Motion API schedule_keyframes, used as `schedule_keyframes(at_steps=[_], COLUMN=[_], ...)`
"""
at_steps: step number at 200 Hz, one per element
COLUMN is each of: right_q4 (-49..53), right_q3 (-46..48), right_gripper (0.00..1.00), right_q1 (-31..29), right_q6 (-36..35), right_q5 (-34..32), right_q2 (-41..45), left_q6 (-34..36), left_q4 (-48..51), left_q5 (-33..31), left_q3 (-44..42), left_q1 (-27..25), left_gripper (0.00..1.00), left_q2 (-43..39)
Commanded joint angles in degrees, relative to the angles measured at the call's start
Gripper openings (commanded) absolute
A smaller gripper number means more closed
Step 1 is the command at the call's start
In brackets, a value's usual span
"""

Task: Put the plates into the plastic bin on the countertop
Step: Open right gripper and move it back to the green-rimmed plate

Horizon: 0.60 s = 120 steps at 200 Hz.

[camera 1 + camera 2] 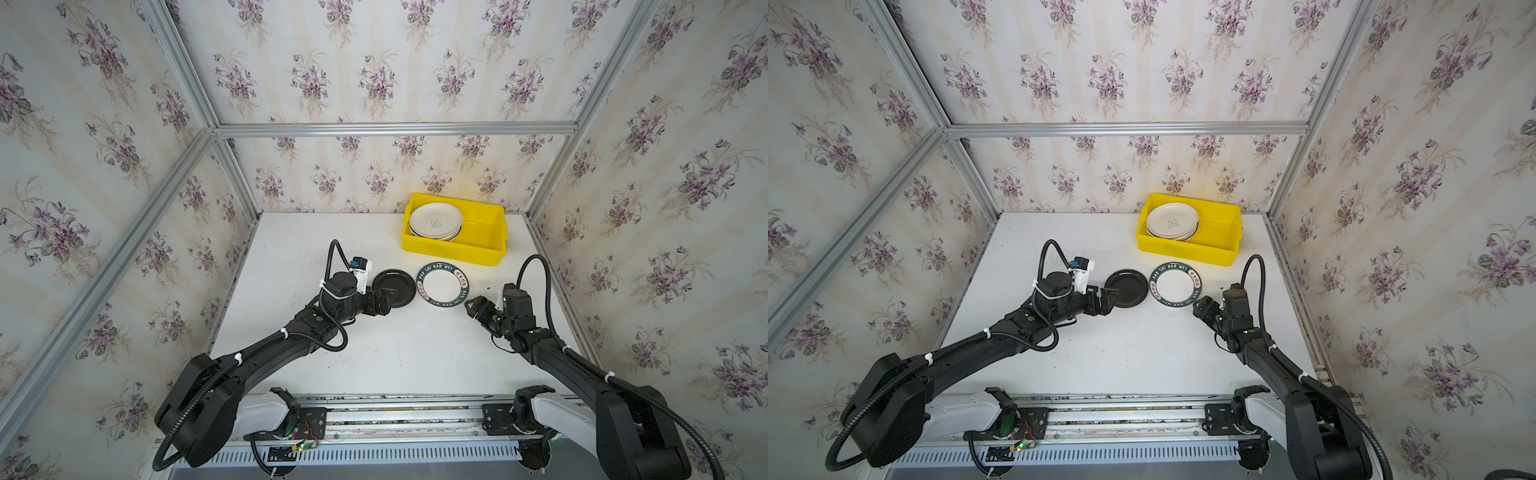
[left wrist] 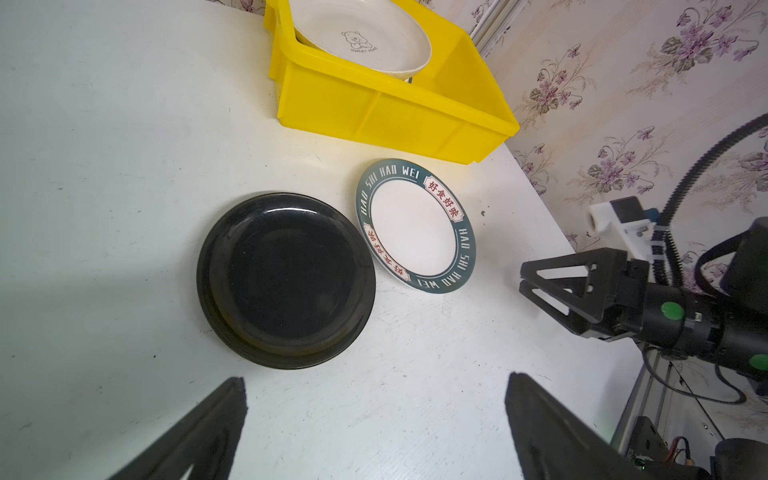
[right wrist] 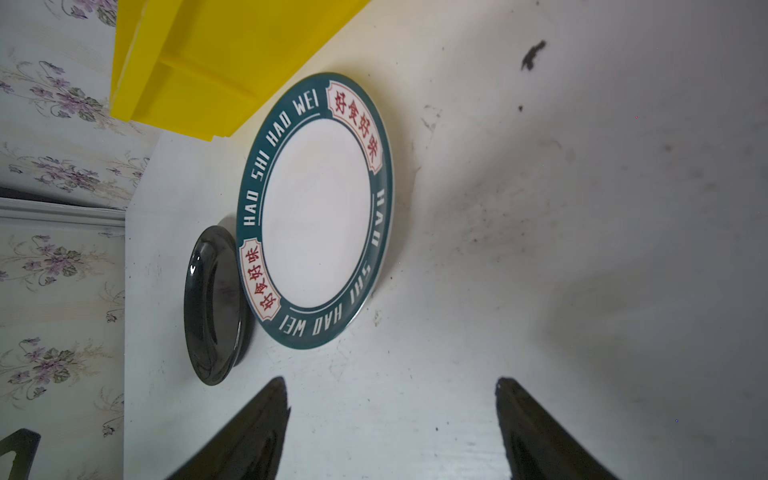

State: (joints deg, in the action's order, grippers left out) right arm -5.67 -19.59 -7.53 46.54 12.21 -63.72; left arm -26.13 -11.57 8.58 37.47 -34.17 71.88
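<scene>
Two plates lie side by side on the white countertop: a black plate and a white plate with a dark lettered rim. Behind them stands the yellow plastic bin, holding a stack of plates topped by a cream bear plate. My left gripper is open at the black plate's near left rim, with only bare table between its fingers. My right gripper is open just near-right of the lettered plate, holding nothing.
Wallpapered walls framed by aluminium rails close in the back and both sides. The bin's right half holds no plates. The arms' base rail runs along the front edge. A dark scuff marks the table near the lettered plate.
</scene>
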Motion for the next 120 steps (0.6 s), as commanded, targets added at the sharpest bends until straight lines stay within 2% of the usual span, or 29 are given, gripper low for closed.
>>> schedule_keyframes(at_steps=[1,26,62,95,120], right_q4=[-12.04,-19.44,-27.81,-33.13,-33.98], right_q3=[0.65,0.76,0.39,-1.07,-2.09], right_gripper=[0.80,0.76,0.68,0.51,0.44], right_q1=[0.01,-0.02,-0.03,-0.03,0.02], right_q6=[5.12,7.38,9.22,9.77,9.86], right_q5=[2.44,5.12,5.72,6.61,6.16], right_q2=[-4.25,-11.35,-20.09,-26.19,-28.41], left_q6=[-0.67,-1.21,-1.56,-1.68,-1.89], left_q4=[-2.14,-2.88,-3.09,-3.53,-3.47], left_q5=[0.82,1.59,1.42,2.50,3.02], left_q3=[0.06,-0.27,-0.56,-0.30,-0.21], left_q1=[0.07,0.24,0.60,0.93,1.13], left_gripper=[0.99,0.99,0.99,0.99,0.99], left_q2=[0.32,0.29,0.22,1.11,1.60])
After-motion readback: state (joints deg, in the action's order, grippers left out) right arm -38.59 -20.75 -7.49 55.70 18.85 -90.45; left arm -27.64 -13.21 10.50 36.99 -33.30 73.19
